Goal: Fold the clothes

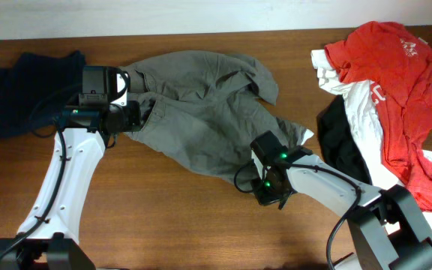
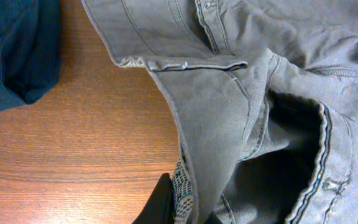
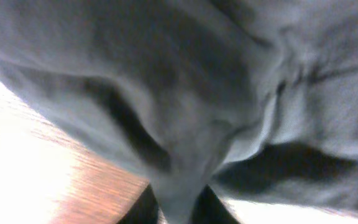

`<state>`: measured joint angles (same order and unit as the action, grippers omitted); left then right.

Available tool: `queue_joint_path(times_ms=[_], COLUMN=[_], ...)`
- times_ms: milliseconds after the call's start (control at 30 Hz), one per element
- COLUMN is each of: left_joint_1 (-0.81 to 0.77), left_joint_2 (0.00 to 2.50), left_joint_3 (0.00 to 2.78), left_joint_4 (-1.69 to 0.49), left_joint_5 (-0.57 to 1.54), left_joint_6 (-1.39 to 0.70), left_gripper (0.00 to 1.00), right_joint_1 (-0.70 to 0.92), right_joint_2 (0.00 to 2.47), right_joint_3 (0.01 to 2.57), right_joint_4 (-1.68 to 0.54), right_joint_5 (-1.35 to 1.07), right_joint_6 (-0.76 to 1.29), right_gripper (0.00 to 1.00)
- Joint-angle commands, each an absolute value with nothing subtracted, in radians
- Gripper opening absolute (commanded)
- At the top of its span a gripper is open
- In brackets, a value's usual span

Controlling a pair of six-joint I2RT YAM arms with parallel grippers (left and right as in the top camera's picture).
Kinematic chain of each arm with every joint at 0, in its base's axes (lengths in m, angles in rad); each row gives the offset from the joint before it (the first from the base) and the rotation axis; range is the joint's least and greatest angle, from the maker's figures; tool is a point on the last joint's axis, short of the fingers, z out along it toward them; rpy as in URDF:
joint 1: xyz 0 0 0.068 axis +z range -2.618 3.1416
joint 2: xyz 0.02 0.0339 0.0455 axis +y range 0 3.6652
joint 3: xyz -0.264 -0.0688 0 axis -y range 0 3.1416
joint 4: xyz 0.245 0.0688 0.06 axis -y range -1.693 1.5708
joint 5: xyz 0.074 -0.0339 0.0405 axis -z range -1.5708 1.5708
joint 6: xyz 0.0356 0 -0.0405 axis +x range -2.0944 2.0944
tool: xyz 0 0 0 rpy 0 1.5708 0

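Grey-olive shorts (image 1: pixel 201 112) sit pinched in left claw (image 2: pixel 186 210).

shorts (image 1: pixel 201 112): matt grey-olive woven cloth, creased, raised stitched seams
table (image 1: pixel 163 217): smooth brown wood grain, faint sheen
red T-shirt (image 1: pixel 403 82): soft matt knit
navy piece (image 1: pixel 28 97): matt cloth
left arm (image 1: pixel 70 169): smooth white plastic

Free: bare table (image 1: pixel 178 217) along the near edge, between left arm (image 1: pixel 66 180) and right arm (image 1: pixel 328 184); also a narrow strip along the far edge.

Obstructed:
- Centre: shorts (image 1: pixel 201 97).
- Far left: navy cloth (image 1: pixel 28 90).
- Right: pile of red shirt (image 1: pixel 396 82), white piece (image 1: pixel 366 112) and black piece (image 1: pixel 343 142), just beside the shorts.
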<state>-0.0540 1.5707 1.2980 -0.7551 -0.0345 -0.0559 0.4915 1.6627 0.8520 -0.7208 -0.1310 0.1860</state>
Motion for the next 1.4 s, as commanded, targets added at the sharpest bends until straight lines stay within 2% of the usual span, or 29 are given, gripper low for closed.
queue_joint_path(times_ms=[0, 167, 333, 567, 733, 933, 1367], left_joint_1=[-0.051, -0.051, -0.051, -0.051, -0.051, -0.051, -0.052], left_joint_2=[1.563, 1.563, 1.538, 1.388, 1.314, 1.201, 0.891], left_joint_3=[1.308, 1.308, 1.330, 1.513, 1.541, 1.541, 1.544], left_joint_4=[-0.753, -0.756, -0.757, -0.764, -0.696, -0.582, -0.469], left_joint_5=[-0.049, -0.049, -0.049, -0.092, -0.128, -0.113, 0.171], left_joint_6=[-0.051, -0.051, -0.051, -0.047, -0.047, -0.048, -0.109], left_gripper=[0.01, 0.01, 0.01, 0.01, 0.01, 0.01, 0.01], right_joint_1=[0.499, 0.488, 0.405, 0.179, 0.037, -0.056, -0.067], right_joint_2=[1.720, 1.713, 1.648, 1.530, 1.527, 1.527, 1.456], right_joint_3=[0.830, 0.837, 0.979, 1.483, 1.896, 2.287, 2.666], right_joint_4=[-0.698, -0.702, -0.868, -1.210, -1.325, -1.444, -1.659], right_joint_5=[-0.114, -0.111, -0.099, -0.066, -0.067, -0.066, -0.066], right_joint_6=[0.222, 0.236, 0.199, 0.053, -0.019, -0.050, -0.067], right_gripper=[0.04, 0.04, 0.04, 0.04, 0.04, 0.04, 0.04])
